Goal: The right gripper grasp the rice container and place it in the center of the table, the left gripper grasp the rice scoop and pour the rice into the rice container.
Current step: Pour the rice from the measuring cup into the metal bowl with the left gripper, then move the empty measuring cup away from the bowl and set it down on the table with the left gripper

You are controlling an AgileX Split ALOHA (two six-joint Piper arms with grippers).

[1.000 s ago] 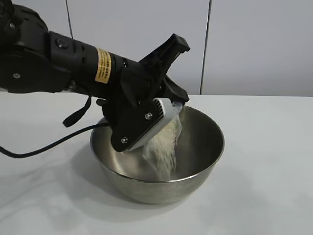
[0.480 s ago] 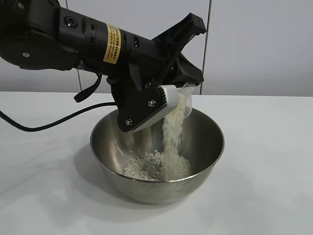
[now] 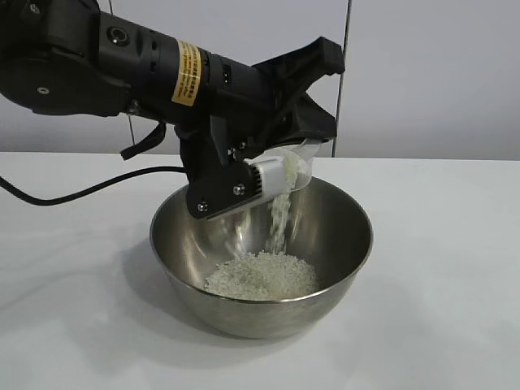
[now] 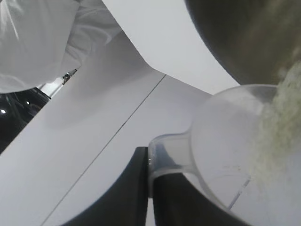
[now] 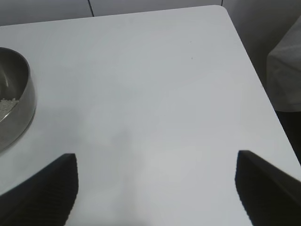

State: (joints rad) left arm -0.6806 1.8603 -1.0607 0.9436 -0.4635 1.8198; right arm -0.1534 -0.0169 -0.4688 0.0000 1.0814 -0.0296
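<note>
Now the left gripper [image 3: 280, 166], clamped on the rice scoop [image 3: 286, 171] at frame centre, has rolled further — rice [image 3: 262, 275] heaps in the rice container [image 3: 325, 244] below; right gripper [image 5: 155, 188] parked, fingers apart

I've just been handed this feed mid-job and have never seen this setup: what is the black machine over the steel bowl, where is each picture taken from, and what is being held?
It is a two-armed table robot. The exterior view faces it. There the left gripper, a black claw, is shut on the handle of the rice scoop, a clear plastic cup, tipped so rice streams into the rice container, a steel bowl on the white table.

The left wrist view looks along that claw at the scoop from close up.

The right wrist view shows the right gripper open and empty above bare table, the bowl off to one side.
</note>
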